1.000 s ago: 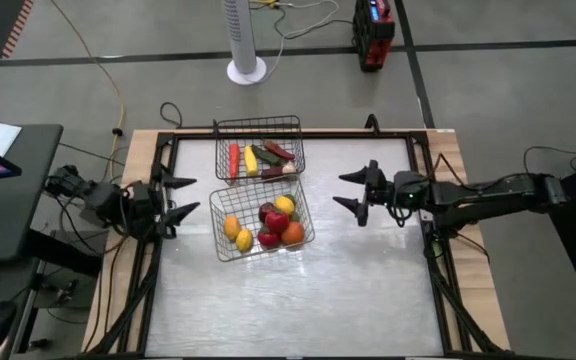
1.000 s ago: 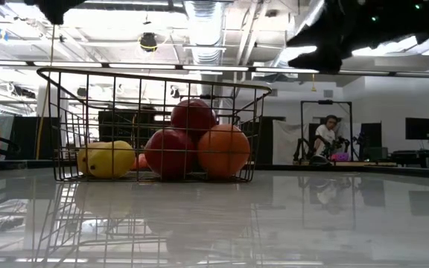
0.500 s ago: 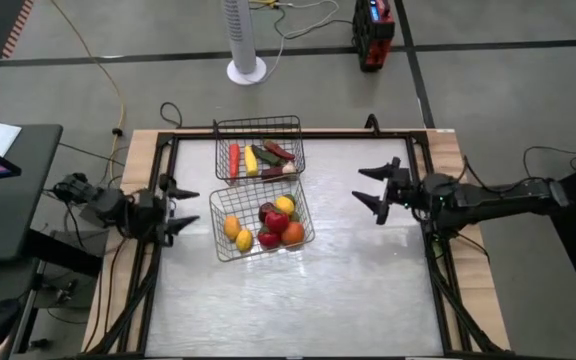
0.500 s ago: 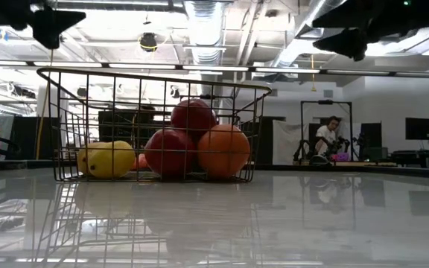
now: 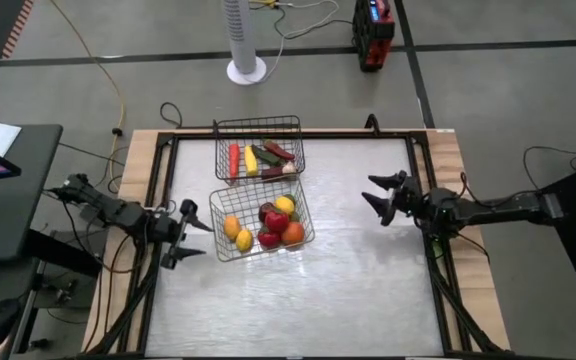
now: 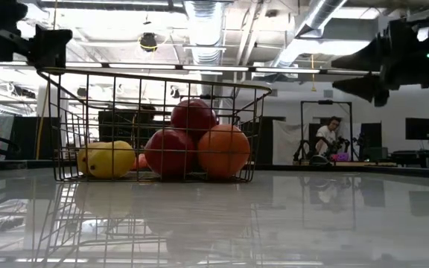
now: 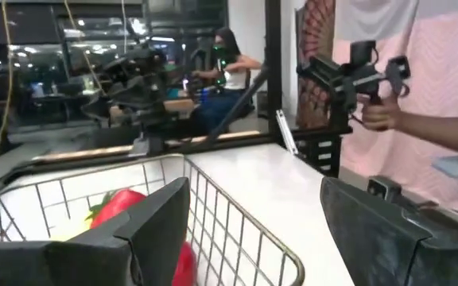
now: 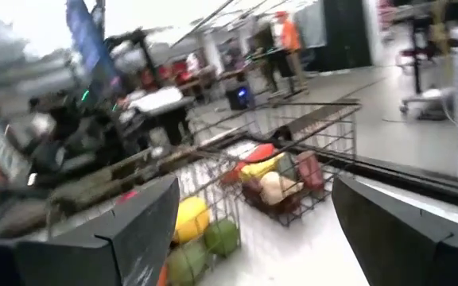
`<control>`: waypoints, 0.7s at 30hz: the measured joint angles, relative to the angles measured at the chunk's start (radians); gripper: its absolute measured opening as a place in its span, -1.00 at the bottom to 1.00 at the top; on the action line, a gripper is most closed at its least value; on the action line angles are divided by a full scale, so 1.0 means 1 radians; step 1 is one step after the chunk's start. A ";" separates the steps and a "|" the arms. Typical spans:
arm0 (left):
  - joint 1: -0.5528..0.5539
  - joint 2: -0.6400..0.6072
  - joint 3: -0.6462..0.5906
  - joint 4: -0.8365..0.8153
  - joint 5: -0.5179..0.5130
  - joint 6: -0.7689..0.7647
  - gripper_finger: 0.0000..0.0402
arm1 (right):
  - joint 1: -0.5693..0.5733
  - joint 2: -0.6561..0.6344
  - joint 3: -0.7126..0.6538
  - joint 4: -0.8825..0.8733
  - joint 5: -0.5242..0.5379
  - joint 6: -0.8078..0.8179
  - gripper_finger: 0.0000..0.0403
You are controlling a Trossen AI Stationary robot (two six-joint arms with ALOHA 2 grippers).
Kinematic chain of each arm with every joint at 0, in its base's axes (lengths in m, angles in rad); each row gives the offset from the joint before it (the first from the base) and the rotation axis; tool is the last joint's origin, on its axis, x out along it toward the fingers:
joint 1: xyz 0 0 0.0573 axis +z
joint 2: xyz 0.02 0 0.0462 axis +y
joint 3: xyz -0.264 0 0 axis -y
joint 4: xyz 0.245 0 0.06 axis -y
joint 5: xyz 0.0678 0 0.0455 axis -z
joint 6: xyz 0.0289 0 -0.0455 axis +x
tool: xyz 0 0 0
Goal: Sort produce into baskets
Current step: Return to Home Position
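At nine o'clock on the table [image 5: 298,300], the left gripper [image 5: 194,232] hovers with its fingers spread, holding nothing, just beside the near basket [image 5: 213,222]. At three o'clock the right gripper [image 5: 373,192] hangs spread too, well apart from that basket. Inside lie red apples [image 5: 276,222], an orange [image 5: 292,232] and lemons [image 5: 284,205]. At its twelve o'clock, the far basket [image 5: 258,121] holds a carrot [image 5: 233,158] and corn [image 5: 251,160].

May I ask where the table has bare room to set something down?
The widest bare patch of table is the near half, in front of the near basket. Another lies between the baskets and the open right gripper. It is crowded at the left, where the open left gripper hangs beside the near basket, with the far basket close behind.
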 joint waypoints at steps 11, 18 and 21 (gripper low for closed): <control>0.000 0.005 0.000 0.000 -0.161 -0.014 0.36 | -0.012 -0.027 0.000 -0.059 0.059 0.120 0.77; 0.000 0.004 -0.001 0.000 -0.156 -0.009 0.36 | -0.012 -0.027 -0.001 -0.148 0.058 0.121 0.77; 0.000 0.005 -0.001 0.000 -0.156 -0.012 0.36 | -0.012 -0.027 -0.001 -0.190 0.057 0.121 0.77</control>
